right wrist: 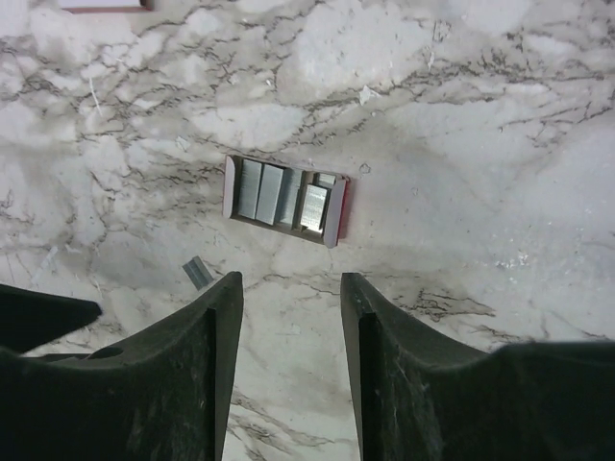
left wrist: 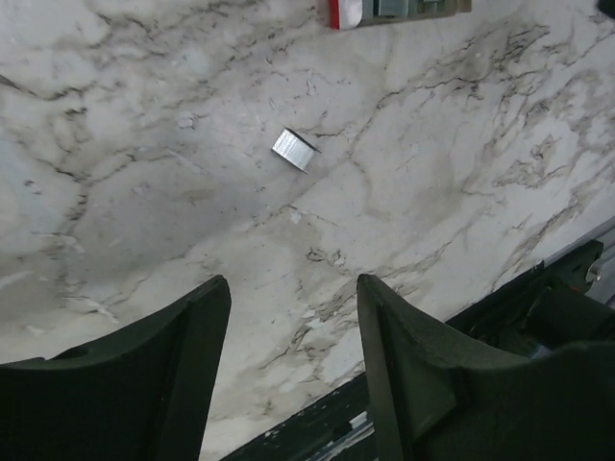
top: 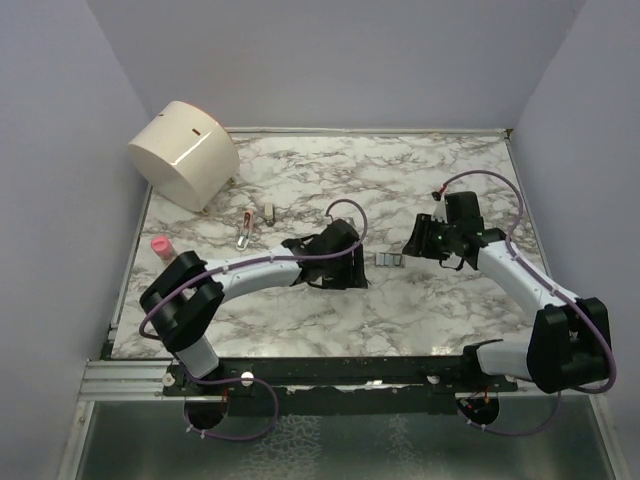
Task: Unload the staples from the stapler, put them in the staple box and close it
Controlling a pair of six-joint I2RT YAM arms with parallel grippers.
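Observation:
The stapler (top: 245, 228), small, red and silver, lies on the marble at the back left, apart from both grippers. A small open box of staples (right wrist: 285, 200) with a red edge holds several silver strips and sits mid-table (top: 388, 259) between the two grippers. One loose staple strip (left wrist: 295, 150) lies on the marble beside the box, close to the right gripper's left finger (right wrist: 197, 272). My left gripper (left wrist: 293, 283) stands open over bare marble, nothing between its fingers. My right gripper (right wrist: 292, 280) is open and empty too, just short of the box.
A large white cylinder (top: 185, 152) lies at the back left corner. A pink object (top: 160, 245) stands at the left edge, and a small white piece (top: 268, 211) lies near the stapler. The table's dark front rail (left wrist: 538, 298) runs well clear of the left fingers.

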